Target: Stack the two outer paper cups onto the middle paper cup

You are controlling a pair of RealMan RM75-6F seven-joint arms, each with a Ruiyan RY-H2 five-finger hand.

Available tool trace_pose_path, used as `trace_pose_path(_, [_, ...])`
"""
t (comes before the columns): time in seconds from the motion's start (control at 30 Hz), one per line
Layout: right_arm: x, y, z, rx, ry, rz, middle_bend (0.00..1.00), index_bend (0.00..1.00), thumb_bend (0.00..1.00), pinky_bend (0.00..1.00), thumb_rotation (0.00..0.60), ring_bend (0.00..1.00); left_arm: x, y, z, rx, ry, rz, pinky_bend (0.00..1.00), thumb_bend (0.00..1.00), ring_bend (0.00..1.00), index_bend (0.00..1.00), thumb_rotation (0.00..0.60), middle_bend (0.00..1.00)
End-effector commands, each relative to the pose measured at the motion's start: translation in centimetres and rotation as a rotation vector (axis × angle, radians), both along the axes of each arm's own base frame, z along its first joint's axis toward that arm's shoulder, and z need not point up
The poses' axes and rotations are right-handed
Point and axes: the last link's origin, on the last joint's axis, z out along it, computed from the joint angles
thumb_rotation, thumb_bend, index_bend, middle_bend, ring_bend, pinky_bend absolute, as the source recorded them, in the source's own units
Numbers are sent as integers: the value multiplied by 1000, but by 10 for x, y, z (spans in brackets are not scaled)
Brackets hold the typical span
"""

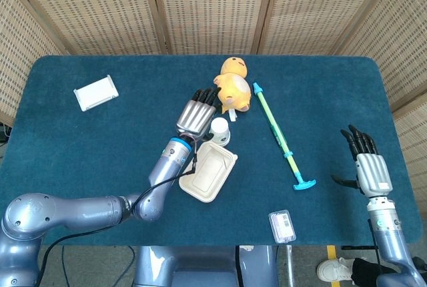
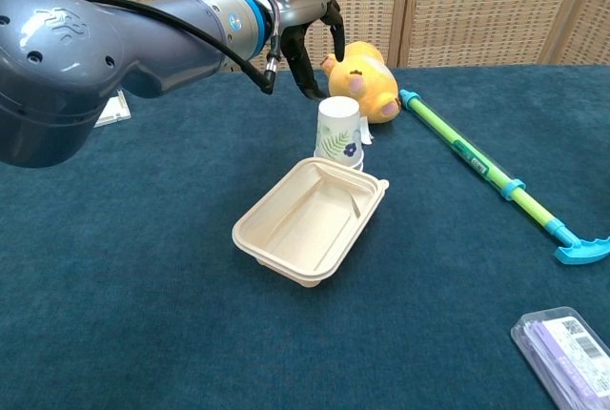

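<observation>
My left hand (image 2: 307,36) hovers just above and behind the paper cup stack (image 2: 338,133), fingers apart, holding nothing. My right hand (image 1: 367,167) idles well off to the side, also spread and empty. The stack stands upright against the takeout tray (image 2: 310,221); I judge the stacking done or nearly so. I count one nested stack showing at least two cups, and no loose cup.

left hand (image 2: 310,43) empty, fingers curled | right hand (image 1: 369,167) open, raised
</observation>
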Motion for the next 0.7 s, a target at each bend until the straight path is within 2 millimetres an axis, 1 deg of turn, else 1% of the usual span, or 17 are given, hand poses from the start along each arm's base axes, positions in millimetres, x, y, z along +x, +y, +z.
trace_pose_path(0.03, [0,0,0,0,-1,0,0,100,249,0,600,0,0,-1,1,0,-6,-4,58,252,0,317,600,0])
trace_pose_path(0.13, [-1,0,1,0,0,0,0,100,249,0,600,0,0,-4,6,5,-23,-13,58,252,0,295,600,0])
trace_pose_path(0.2, [-1,0,1,0,-3,-2,0,100,250,0,600,0,-2,-8,9,9,-38,-20,56,251,0,263,600,0])
trace_pose_path(0.3, [-1,0,2,-1,-2,-4,0,100,249,0,600,0,-12,-18,20,27,-58,-40,38,247,0,166,600,0])
trace_pose_path(0.37, [-2,0,2,-1,1,-10,0,99,249,0,600,0,-32,-32,33,69,-65,-59,30,241,0,87,600,0])
trace_pose_path(0.47, [-4,0,1,5,10,-20,0,99,249,0,600,0,-65,-50,49,133,-35,-64,22,232,0,14,600,0])
trace_pose_path(0.53, [-5,0,-1,12,23,-31,0,96,249,0,600,0,-100,-68,62,206,17,-43,20,224,0,0,600,0])
trace_pose_path(0.57, [-5,0,-1,14,29,-34,0,93,249,0,600,0,-113,-76,66,233,31,-30,19,221,0,0,600,0])
trace_pose_path(0.63, [-5,0,-2,16,39,-40,0,87,249,0,600,0,-136,-90,72,276,53,1,16,218,0,0,600,0])
trace_pose_path(0.7, [-5,0,-3,16,47,-42,0,83,249,0,600,0,-152,-99,76,296,67,25,15,218,0,0,600,0])
